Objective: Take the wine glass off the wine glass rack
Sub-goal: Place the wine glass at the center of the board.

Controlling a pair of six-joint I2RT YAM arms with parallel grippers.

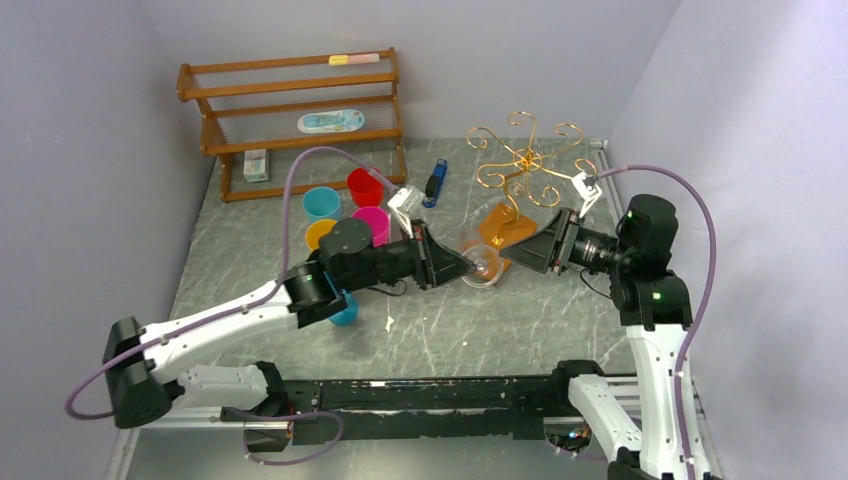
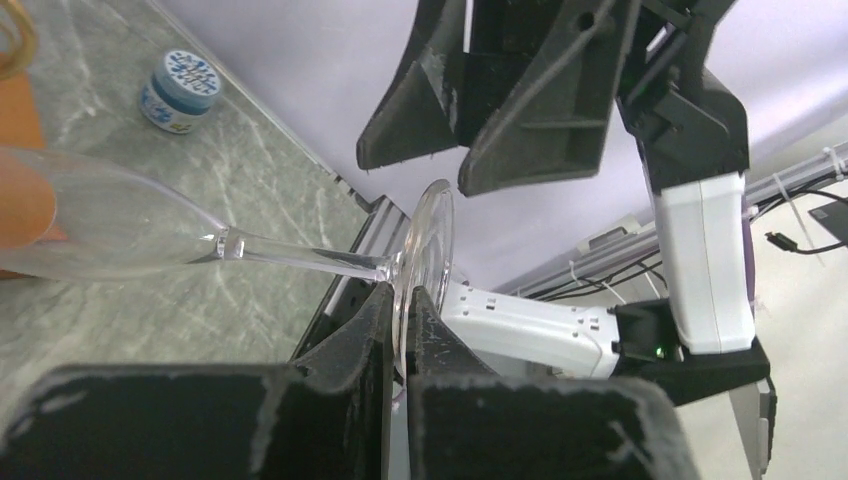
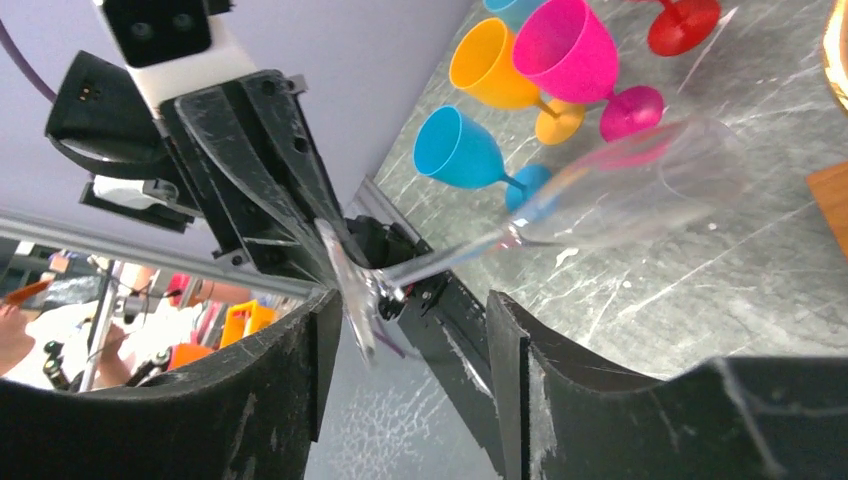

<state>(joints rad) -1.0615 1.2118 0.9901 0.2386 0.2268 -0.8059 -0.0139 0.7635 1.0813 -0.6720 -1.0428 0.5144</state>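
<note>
The clear wine glass [image 1: 484, 263] hangs upside down in the air, just in front of the orange-brown base [image 1: 503, 222] of the gold wire rack [image 1: 525, 160]. My left gripper [image 1: 466, 268] is shut on the rim of the glass's foot [image 2: 420, 255]; the bowl [image 2: 100, 225] points down to the table. My right gripper [image 1: 512, 254] is open and faces the left one. Its fingers [image 3: 290, 380] stand either side of the foot [image 3: 352, 295], apart from it. The bowl [image 3: 640, 185] hangs over the table.
Red [image 1: 365, 186], blue [image 1: 321, 203], orange [image 1: 319, 234] and pink [image 1: 373, 224] plastic goblets stand left of the glass, under my left arm. A slatted wooden shelf [image 1: 290, 110] is at the back left. A blue object [image 1: 435, 182] lies near the rack. A small jar [image 2: 180, 90] is on the table.
</note>
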